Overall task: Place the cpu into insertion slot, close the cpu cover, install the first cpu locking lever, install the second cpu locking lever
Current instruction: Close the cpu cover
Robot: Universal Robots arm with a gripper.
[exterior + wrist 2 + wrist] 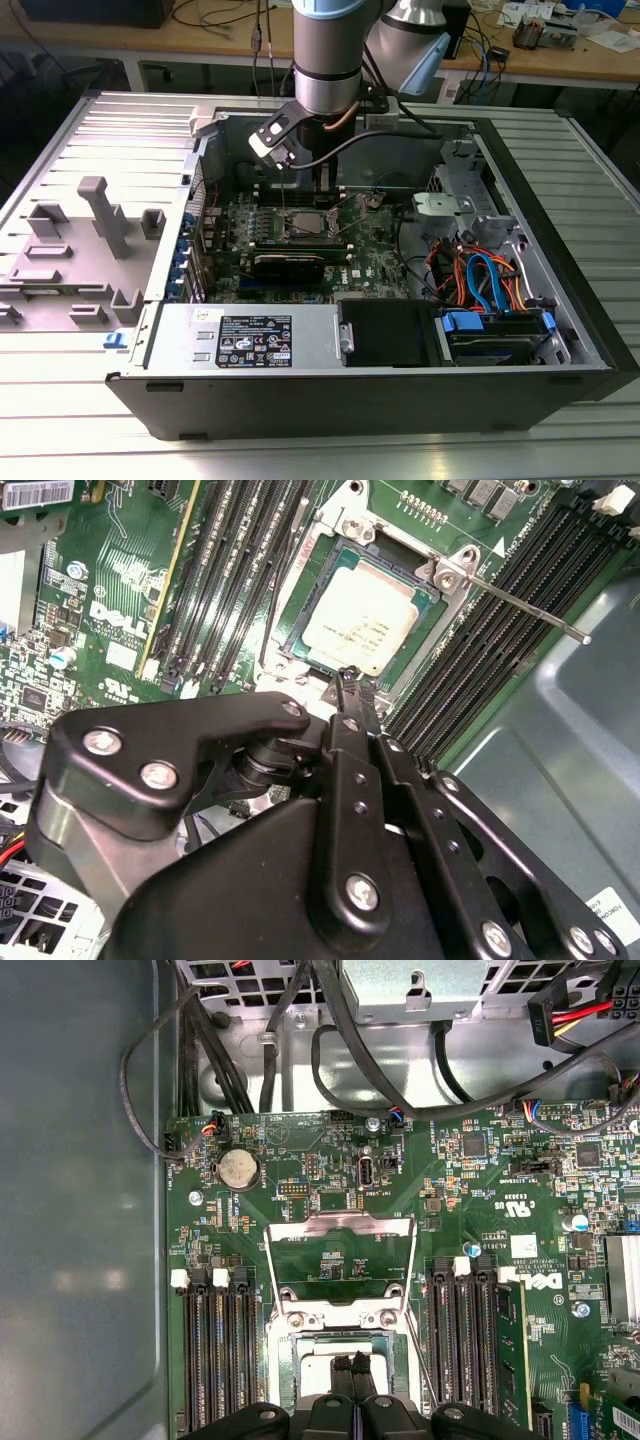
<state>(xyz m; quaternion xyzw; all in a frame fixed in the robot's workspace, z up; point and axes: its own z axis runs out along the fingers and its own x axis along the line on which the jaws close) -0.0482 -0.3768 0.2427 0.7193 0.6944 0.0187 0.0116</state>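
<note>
The cpu (365, 615) lies flat in the insertion slot (303, 605), its silver-grey top showing; in the first wrist view the cpu (318, 1368) sits just behind my fingertips. The cpu cover (340, 1222) stands swung open beyond the socket, with green board visible through its cut-out. A thin locking lever (520, 605) sticks out raised beside the socket. My gripper (349, 677) hovers over the socket's near edge, shut with nothing between its fingers; in the first wrist view the gripper (352, 1365) shows the two tips pressed together. In the exterior view the gripper (322, 188) hangs above the insertion slot (303, 226).
Long black memory slots (215, 1350) flank the socket on both sides. Cables (330, 1060) loop past the board's far edge. The case holds a black drive box (385, 330), orange and blue cables (485, 280) and a power supply (250, 338). Grey fixtures (100, 215) stand on the exterior view's left.
</note>
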